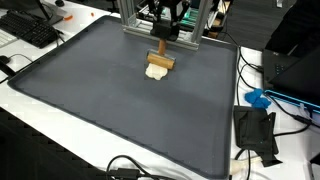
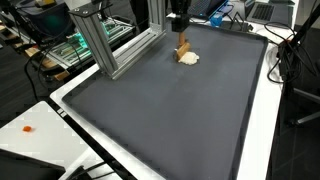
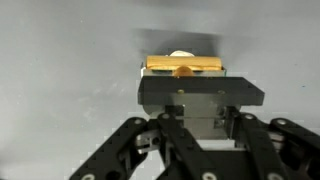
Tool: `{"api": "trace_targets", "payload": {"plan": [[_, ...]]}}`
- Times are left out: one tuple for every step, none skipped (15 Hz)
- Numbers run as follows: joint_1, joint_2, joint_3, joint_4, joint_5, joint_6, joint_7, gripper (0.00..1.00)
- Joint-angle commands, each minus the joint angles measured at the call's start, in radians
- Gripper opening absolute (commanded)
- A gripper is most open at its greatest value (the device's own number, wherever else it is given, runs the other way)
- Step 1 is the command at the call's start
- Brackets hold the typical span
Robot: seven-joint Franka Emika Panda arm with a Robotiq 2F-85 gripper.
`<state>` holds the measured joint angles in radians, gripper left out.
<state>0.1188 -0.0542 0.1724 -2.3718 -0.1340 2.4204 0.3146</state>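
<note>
Grab part looks done: the tool (image 1: 161, 42) is pinched tight on the wooden block (image 1: 160, 62), which is seen sitting right on a white lump (image 1: 157, 72) near the far edge of the dark mat (image 1: 100, 110). Nothing's been lifted clear yet, apparently.

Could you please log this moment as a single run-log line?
gripper: shut on wooden tool | tool: upright, head atop white lump | surface: dark mat
</note>
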Motion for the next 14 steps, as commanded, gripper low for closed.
{"api": "trace_targets", "payload": {"plan": [[-0.004,0.052,-0.006,-0.028,-0.025,0.077,0.136,0.22],[-0.004,0.055,-0.006,-0.027,-0.024,0.085,0.162,0.22],[-0.005,0.057,-0.006,-0.027,-0.029,0.095,0.188,0.22],[-0.006,0.060,-0.006,-0.028,-0.037,0.104,0.217,0.22],[-0.007,0.063,-0.006,-0.028,-0.043,0.111,0.245,0.22],[-0.009,0.066,-0.006,-0.028,-0.050,0.120,0.278,0.22],[-0.010,0.068,-0.006,-0.028,-0.061,0.130,0.310,0.22],[-0.012,0.072,-0.005,-0.026,-0.074,0.136,0.350,0.22],[-0.013,0.075,-0.006,-0.026,-0.087,0.143,0.388,0.22],[-0.014,0.078,-0.006,-0.024,-0.105,0.150,0.428,0.22],[-0.014,0.082,-0.007,-0.022,-0.122,0.154,0.465,0.22],[-0.015,0.086,-0.008,-0.020,-0.144,0.163,0.505,0.22],[-0.015,0.090,-0.010,-0.018,-0.161,0.169,0.540,0.22],[-0.015,0.095,-0.012,-0.015,-0.178,0.178,0.579,0.22]]}}
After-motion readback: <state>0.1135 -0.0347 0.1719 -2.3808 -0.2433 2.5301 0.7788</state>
